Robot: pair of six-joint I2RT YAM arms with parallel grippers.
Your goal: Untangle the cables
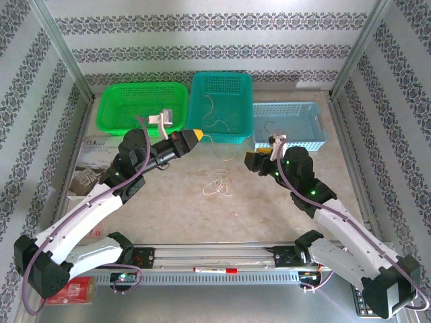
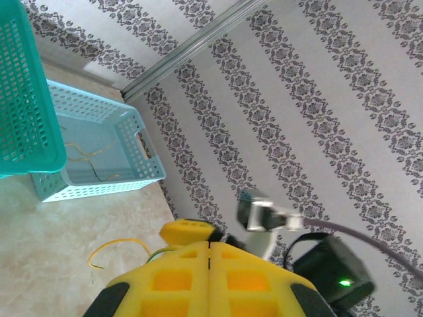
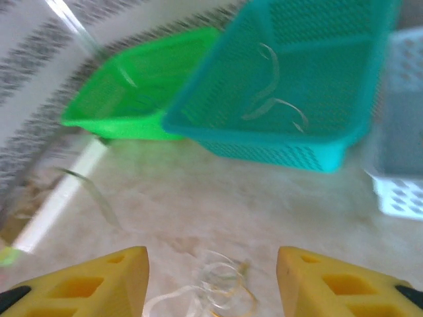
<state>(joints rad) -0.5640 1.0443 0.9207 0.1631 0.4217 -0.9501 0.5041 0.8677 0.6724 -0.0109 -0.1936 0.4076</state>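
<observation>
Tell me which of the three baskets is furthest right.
The light blue basket, on the right arm's side; the teal basket stands in the middle and the green basket at the left.

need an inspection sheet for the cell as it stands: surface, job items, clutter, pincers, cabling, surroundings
Surface: beige marbled table, no spills seen.
Job's things: tangled cable bundle loose between the arms; single wires in the teal basket and light blue basket.
Clutter: green basket, printed box, red box, marker.
Grippers: left pincer shut, yellowish wire trailing from its tip, apparently pinched; right pincer open over the bundle.
Cables: purple arm cable hangs free, no snag seen.
Surroundings: patterned wall panels, metal frame.
</observation>
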